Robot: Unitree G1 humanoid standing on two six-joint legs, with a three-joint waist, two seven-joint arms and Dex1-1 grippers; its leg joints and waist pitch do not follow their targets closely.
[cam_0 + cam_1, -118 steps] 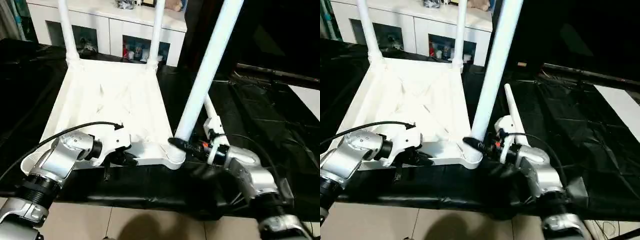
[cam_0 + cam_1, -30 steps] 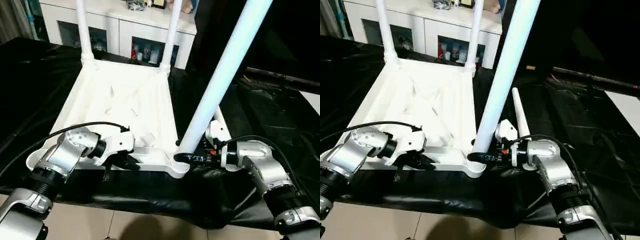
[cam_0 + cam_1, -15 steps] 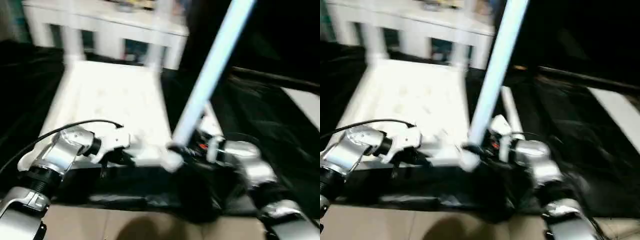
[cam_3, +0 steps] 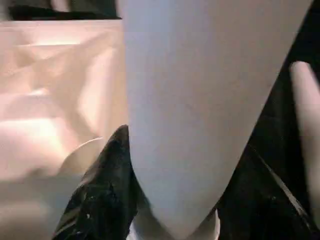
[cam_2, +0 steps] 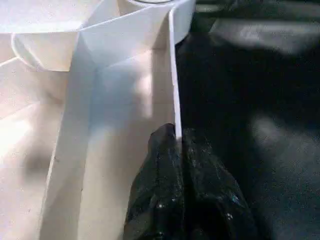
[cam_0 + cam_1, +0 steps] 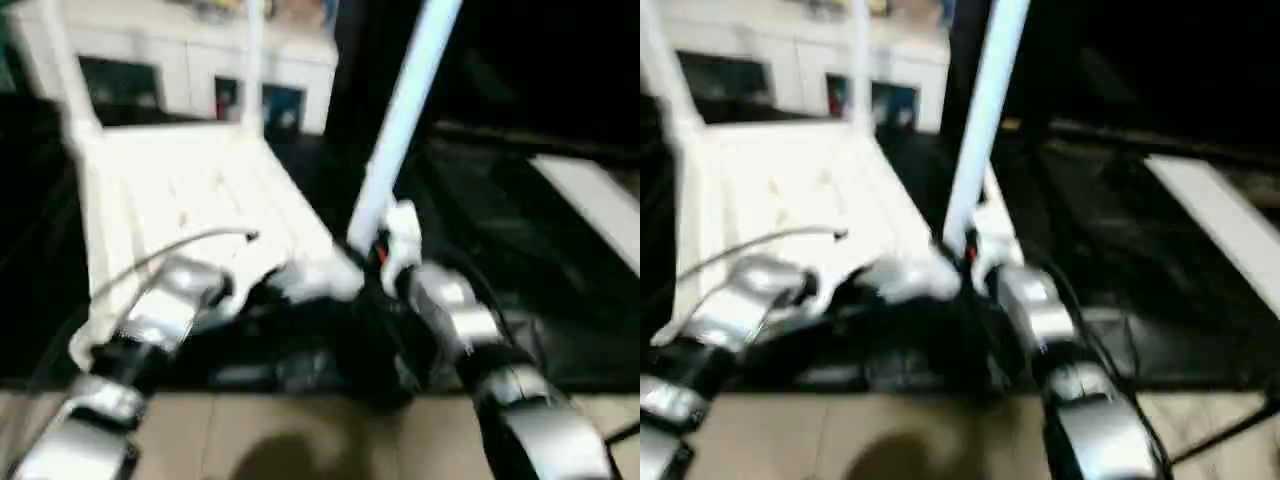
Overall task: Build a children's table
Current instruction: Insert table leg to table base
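Your right gripper (image 4: pixel 170 200) is clamped around the foot of the third leg (image 6: pixel 405 110), one black finger (image 4: pixel 107 190) on each side of the tube just above the near right corner socket (image 6: pixel 335 275) of the tabletop (image 6: pixel 190 190); the tabletop lies underside up on the black-sheeted desk (image 6: pixel 520 230), directly in front of you; the leg's long axis runs up and away from the gripper, leaning slightly to the right, so judge the coming push as one straight down along that axis into the socket; whether the foot is fully seated you cannot tell from these views. Your left gripper (image 5: pixel 177 150) is pinched shut on the thin near edge wall of the tabletop, left of that socket, and serves as the brace; the right arm is the one on the leg, the left the one on the top. Two far legs (image 6: pixel 60 75) already stand in the far corner sockets; a fourth tube (image 4: pixel 305 95) lies on the desk just beside the right gripper. Against a second ago: the whole view has swung, but the tabletop itself has also turned on the desk, with both grippers moving along; the right forearm now comes in more from below than from the side; both grips are unchanged, the leg at the same corner.
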